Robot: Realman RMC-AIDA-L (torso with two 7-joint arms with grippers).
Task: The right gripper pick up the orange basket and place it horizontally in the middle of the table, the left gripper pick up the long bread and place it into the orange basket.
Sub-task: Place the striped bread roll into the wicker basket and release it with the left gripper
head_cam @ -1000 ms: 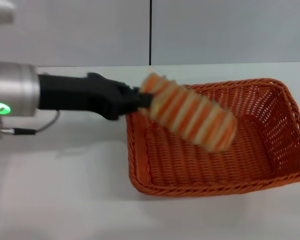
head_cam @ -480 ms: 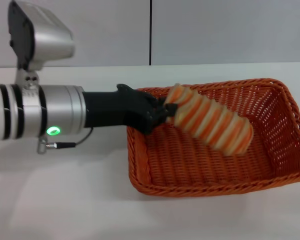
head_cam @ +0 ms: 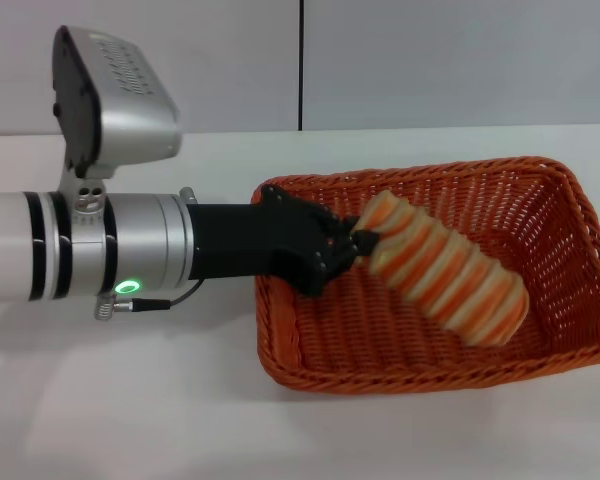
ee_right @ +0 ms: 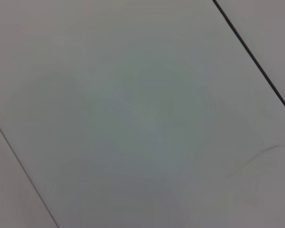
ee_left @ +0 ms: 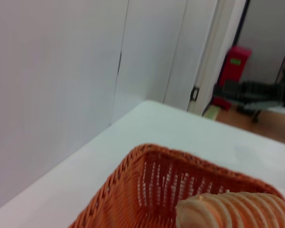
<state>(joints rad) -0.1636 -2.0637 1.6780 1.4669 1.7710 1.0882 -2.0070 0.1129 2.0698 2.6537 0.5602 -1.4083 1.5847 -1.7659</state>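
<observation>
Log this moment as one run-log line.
left end effector: shut on bread | bread: held up over basket floor, not released | right end effector: not in view

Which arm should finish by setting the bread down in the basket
Left. The left gripper is shut on one end of the long bread, holding it inside the orange basket. The right gripper is out of view.

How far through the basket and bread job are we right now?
Done: the orange basket sits lengthwise on the table. In hand: the left pincer grips one end of the long bread, which slopes down inside the basket; whether its far end touches the weave is unclear. Left: let go and pull the arm out. The right pincer is out of view.
</observation>
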